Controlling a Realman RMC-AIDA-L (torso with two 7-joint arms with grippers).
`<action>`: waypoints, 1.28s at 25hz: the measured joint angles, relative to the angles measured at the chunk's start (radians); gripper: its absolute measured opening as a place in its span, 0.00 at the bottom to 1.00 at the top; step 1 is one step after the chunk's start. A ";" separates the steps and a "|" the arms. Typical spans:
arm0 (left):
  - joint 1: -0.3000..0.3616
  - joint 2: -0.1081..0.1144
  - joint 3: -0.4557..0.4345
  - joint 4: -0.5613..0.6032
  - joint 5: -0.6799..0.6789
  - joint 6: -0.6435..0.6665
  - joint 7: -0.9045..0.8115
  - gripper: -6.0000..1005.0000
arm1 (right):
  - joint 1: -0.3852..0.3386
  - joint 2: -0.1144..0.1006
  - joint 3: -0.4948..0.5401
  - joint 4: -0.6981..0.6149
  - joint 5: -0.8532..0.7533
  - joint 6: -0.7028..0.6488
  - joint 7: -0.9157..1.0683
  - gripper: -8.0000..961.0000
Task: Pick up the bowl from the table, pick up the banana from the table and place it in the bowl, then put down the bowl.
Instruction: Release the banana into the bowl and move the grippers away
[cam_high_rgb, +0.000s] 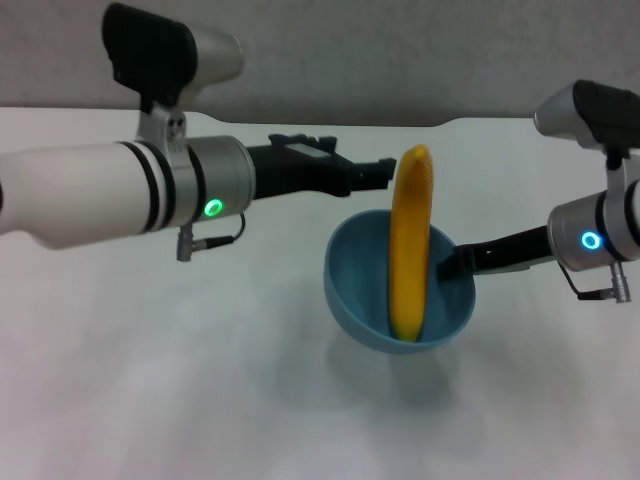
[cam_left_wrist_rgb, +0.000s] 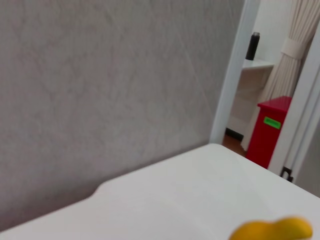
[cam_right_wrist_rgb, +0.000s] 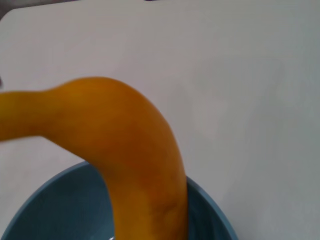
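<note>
The light-blue bowl (cam_high_rgb: 355, 300) hangs a little above the white table (cam_high_rgb: 200, 400), casting a shadow below. My right gripper (cam_high_rgb: 450, 263) is shut on the bowl's right rim. The yellow-orange banana (cam_high_rgb: 410, 250) has its lower end inside the bowl, and its upper end rises past the far rim. My left gripper (cam_high_rgb: 386, 172) is right against the banana's upper end. The right wrist view shows the banana (cam_right_wrist_rgb: 135, 160) arching out of the bowl (cam_right_wrist_rgb: 50, 205). The left wrist view shows only the banana's end (cam_left_wrist_rgb: 272, 231).
The table's far edge has a shallow notch (cam_high_rgb: 380, 122) against a grey wall. In the left wrist view a red bin (cam_left_wrist_rgb: 270, 130) and a dark bottle (cam_left_wrist_rgb: 253, 46) stand beyond the table, near a curtain.
</note>
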 joint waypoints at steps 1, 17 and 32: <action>0.001 0.001 -0.007 -0.003 0.000 -0.001 0.003 0.77 | -0.003 -0.001 0.000 0.001 -0.001 0.000 0.000 0.04; 0.058 0.009 -0.378 0.118 0.131 0.029 0.140 0.90 | 0.133 -0.026 0.003 0.026 -0.189 0.114 0.079 0.04; 0.128 0.002 -0.055 0.159 0.141 0.431 0.230 0.90 | 0.258 0.002 -0.009 0.195 -0.128 0.228 0.078 0.04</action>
